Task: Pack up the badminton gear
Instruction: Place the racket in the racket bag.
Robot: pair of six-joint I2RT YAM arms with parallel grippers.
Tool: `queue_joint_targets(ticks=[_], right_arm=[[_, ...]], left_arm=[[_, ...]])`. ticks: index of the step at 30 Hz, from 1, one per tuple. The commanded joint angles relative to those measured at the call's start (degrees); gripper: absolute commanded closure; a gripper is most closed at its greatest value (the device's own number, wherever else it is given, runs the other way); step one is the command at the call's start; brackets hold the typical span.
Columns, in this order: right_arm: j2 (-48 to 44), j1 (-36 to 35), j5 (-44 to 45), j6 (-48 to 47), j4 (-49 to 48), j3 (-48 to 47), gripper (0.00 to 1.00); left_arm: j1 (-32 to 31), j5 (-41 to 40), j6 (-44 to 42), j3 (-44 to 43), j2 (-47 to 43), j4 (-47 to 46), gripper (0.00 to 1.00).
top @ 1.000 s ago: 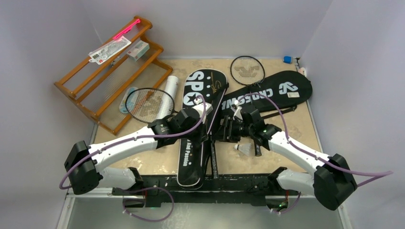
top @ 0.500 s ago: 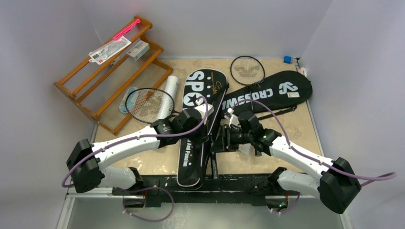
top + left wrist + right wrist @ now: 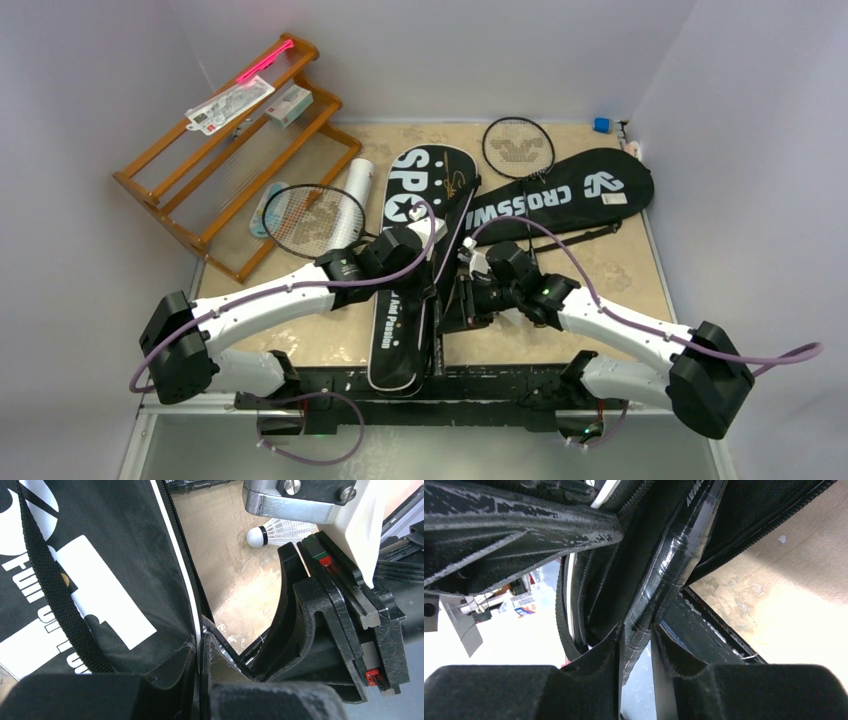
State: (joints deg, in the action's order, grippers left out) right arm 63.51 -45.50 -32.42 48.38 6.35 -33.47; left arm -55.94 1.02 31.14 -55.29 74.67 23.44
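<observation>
A black bag with white lettering (image 3: 408, 300) lies lengthwise in the middle, and it fills the left of the left wrist view (image 3: 100, 580). My left gripper (image 3: 425, 288) is shut on its right zip edge (image 3: 202, 640). My right gripper (image 3: 457, 300) is shut on a black racket handle (image 3: 659, 590) beside that edge; the handle's end (image 3: 447, 345) points at the arm bases. A second bag (image 3: 565, 192) lies at the back right. One racket head (image 3: 312, 218) lies to the left and another (image 3: 518, 146) at the back. A white tube (image 3: 357, 180) lies beside the first. A shuttlecock (image 3: 280, 529) lies under my right arm.
An orange wooden rack (image 3: 215, 170) stands at the back left, holding a small white carton (image 3: 290, 103) and a pink-edged card (image 3: 230, 105). A small blue item (image 3: 601, 124) sits in the back right corner. White walls close in on all three sides.
My right gripper has moved left and nearer with the racket handle, up against the middle bag. Its arm now covers the shuttlecock in the top view. The left arm has barely moved.
</observation>
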Motion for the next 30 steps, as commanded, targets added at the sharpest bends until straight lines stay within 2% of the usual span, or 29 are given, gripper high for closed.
queue_joint_targets(ticks=[1, 7, 13, 22, 25, 30], right_arm=[[0.83, -0.37, 0.60, 2.09, -4.40, -0.58, 0.73], [3.86, -0.47, 1.01, 6.07, -13.21, 0.21, 0.73], [7.79, -0.98, 1.72, 7.49, -17.28, -1.39, 0.76], [-0.25, -0.95, 11.05, 4.49, -4.31, 1.39, 0.76], [-2.27, -1.00, 13.02, 4.97, -3.72, 3.28, 0.75], [-1.05, -1.12, 9.55, 6.15, -6.98, 5.29, 0.74]], left_arm=[[0.04, 0.07, 2.04, -2.51, -1.02, -1.83, 1.00], [0.04, -0.50, 4.47, -2.07, -1.40, -1.82, 1.00], [0.13, -0.75, 5.88, -1.71, -2.19, -2.55, 1.00], [0.31, -0.90, 4.44, -0.34, -1.90, -2.65, 1.00], [0.26, -2.48, 4.19, -0.15, -2.00, -2.48, 1.00], [0.31, -2.60, 4.09, 0.05, -1.98, -2.61, 1.00]])
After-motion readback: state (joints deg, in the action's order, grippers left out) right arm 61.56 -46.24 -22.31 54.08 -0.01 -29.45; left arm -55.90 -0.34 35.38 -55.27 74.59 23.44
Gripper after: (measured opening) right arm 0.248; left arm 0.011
